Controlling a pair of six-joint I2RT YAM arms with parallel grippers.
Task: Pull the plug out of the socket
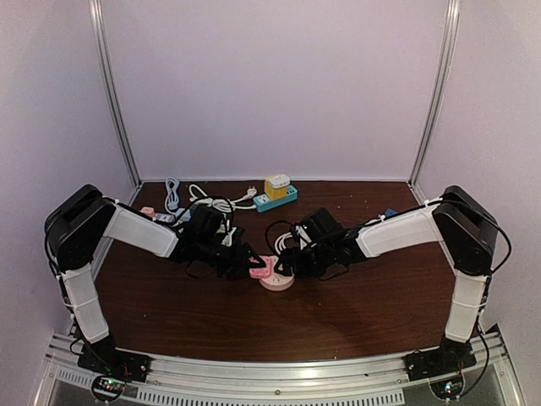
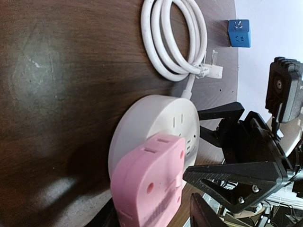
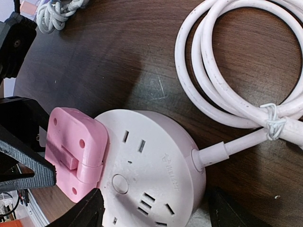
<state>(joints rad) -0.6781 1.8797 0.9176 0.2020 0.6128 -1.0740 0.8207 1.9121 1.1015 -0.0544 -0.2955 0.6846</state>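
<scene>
A round white socket (image 1: 277,280) lies mid-table, its cord coiled (image 3: 227,71) behind it. A pink plug (image 1: 259,270) sits at the socket's left edge; I cannot tell whether its pins are still in. In the left wrist view the pink plug (image 2: 149,184) fills the space between my left gripper's (image 2: 151,215) jaws, in front of the socket (image 2: 147,118). My left gripper (image 1: 248,261) is closing on the plug. My right gripper (image 3: 154,210) straddles the socket (image 3: 151,165) with a finger at each side, shut on it. The plug (image 3: 75,151) overlaps the socket's rim there.
A teal power strip (image 1: 275,201) with a yellow adapter (image 1: 276,183) stands at the back. Loose white cables (image 1: 211,203) and a bluish cable (image 1: 172,193) lie at the back left. A blue cube adapter (image 2: 238,33) lies beyond the coiled cord.
</scene>
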